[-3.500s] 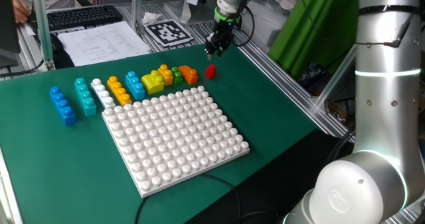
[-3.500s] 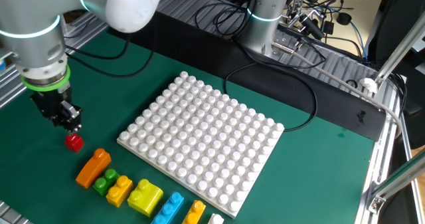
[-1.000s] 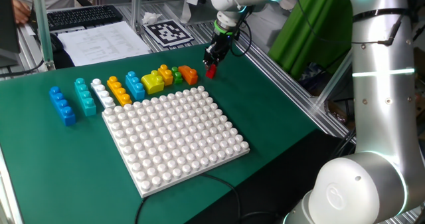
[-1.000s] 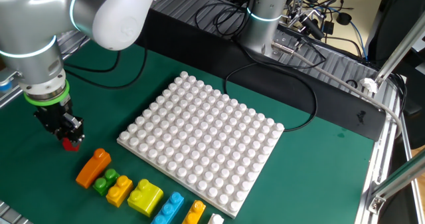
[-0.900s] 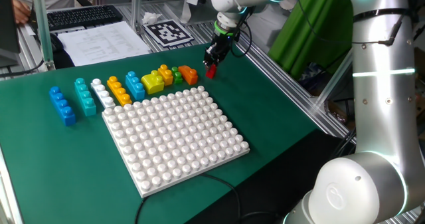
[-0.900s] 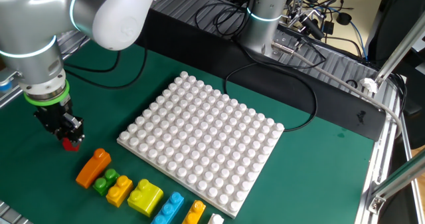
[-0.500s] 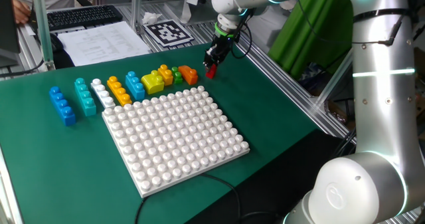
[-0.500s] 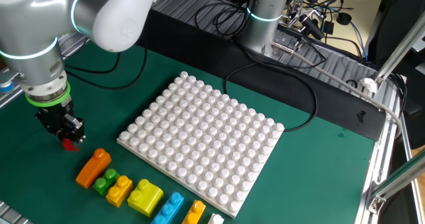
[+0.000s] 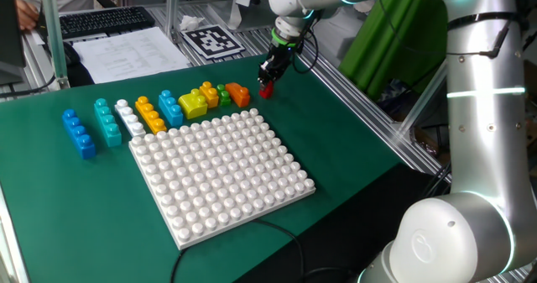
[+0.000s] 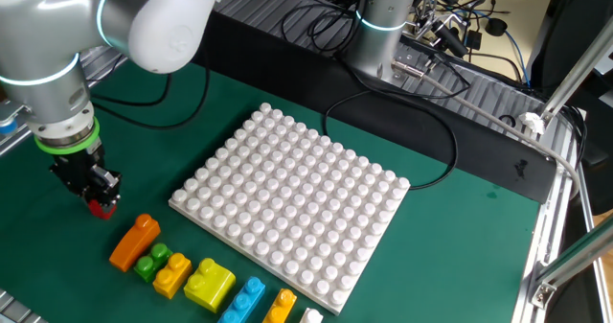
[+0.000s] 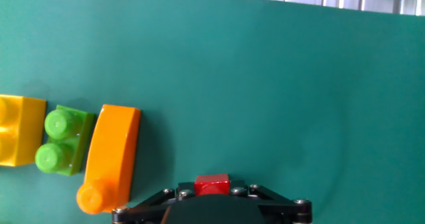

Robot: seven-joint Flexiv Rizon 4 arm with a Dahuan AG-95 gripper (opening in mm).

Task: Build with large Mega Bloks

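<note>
My gripper (image 9: 268, 80) is shut on a small red brick (image 9: 267, 90) at the right end of the brick row, low over the green mat. It shows in the other fixed view (image 10: 99, 195) with the red brick (image 10: 101, 208) between the fingers. In the hand view the red brick (image 11: 212, 183) sits between the jaws at the bottom edge. An orange sloped brick (image 11: 109, 156), a green brick (image 11: 63, 148) and a yellow brick (image 11: 16, 139) lie to its left. The row goes on with a yellow brick (image 9: 192, 105), blue (image 9: 170, 108), orange (image 9: 150, 115), white (image 9: 129, 117), teal (image 9: 107, 122) and blue (image 9: 78, 133).
The big white studded baseplate (image 9: 218, 174) lies in front of the brick row. A black cable (image 10: 421, 122) runs along the mat's far edge. Papers and a marker tag (image 9: 211, 39) lie behind the mat. Metal rails (image 9: 352, 98) border the mat on the right.
3.5 s ago the gripper hung above the red brick, which stood free on the mat. It has come down and closed on it. Over the last second almost nothing moved.
</note>
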